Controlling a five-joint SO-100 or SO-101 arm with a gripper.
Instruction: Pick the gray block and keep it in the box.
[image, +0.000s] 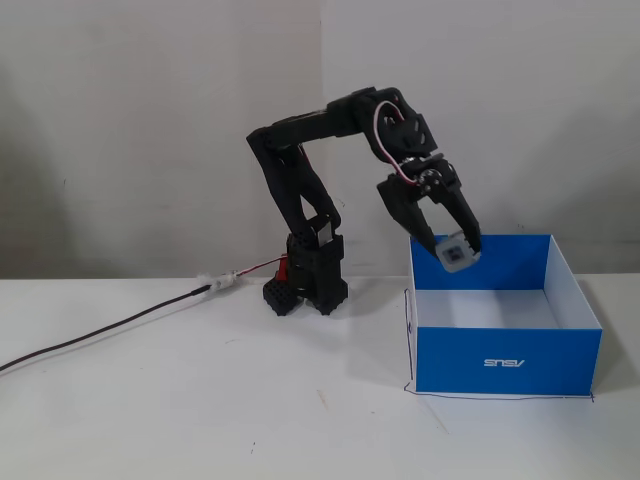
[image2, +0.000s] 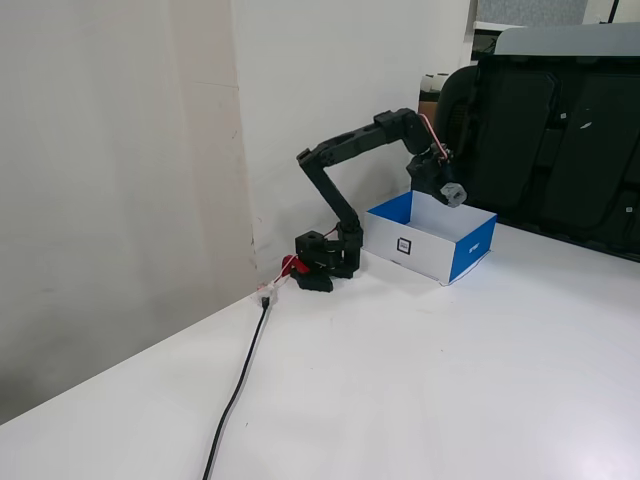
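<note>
Black plastic makes up the whole arm (image: 310, 150), which rises from its base (image: 305, 285) near the wall and reaches over to the right in a fixed view, bending down at the wrist. The pincer (image: 455, 248) points downward with its two fingers closed around the gray block (image: 456, 252), whose grooved pale face is turned toward the camera. The block hangs in the air, clear of any surface, just above the near-left part of the box (image: 505, 360), a little higher than the box's rim.

In another fixed view the pincer (image2: 450, 192) holds the gray block (image2: 453, 193) over the open top of the box (image2: 470, 250), above its white interior, not touching the walls.

The box sits on the white tabletop (image: 200, 400), just to the right of the arm's base in a fixed view, its blue front wall showing a small upside-down white logo (image: 504, 363). A dark cable (image: 100, 335) runs from the base across the tabletop to the left edge of that view.
</note>
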